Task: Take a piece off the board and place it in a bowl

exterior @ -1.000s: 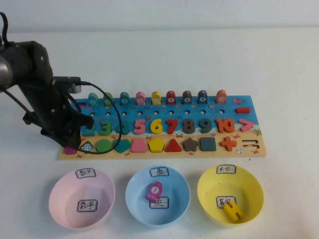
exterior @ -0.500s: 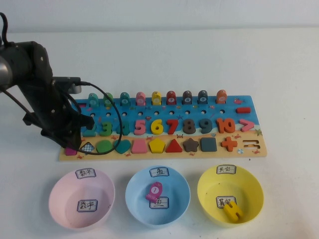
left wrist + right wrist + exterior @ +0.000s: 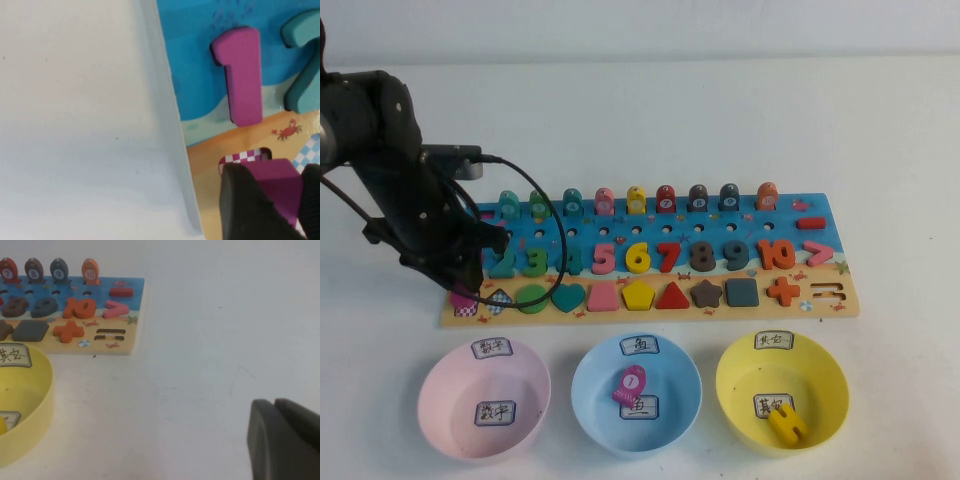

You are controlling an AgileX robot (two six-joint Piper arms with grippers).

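At long wooden puzzle board's (image 3: pixel 650 262) left end, left gripper (image 3: pixel 272 200) fingers clamp small magenta-pink block (image 3: pixel 277 182); right gripper (image 3: pixel 282 437) over white table (image 3: pixel 210 340), fingers together.

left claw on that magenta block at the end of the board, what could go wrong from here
1. The left claw sits with its fingers on either side of the magenta block, over its checkered slot; the hold looks shallow, so the block could slip out on lifting.
2. The yellow bowl lies at the far end from the block; the carry passes the pink bowl and blue bowl, so a drop may land wrong.
3. The right claw hangs shut above the table, beside the yellow bowl.
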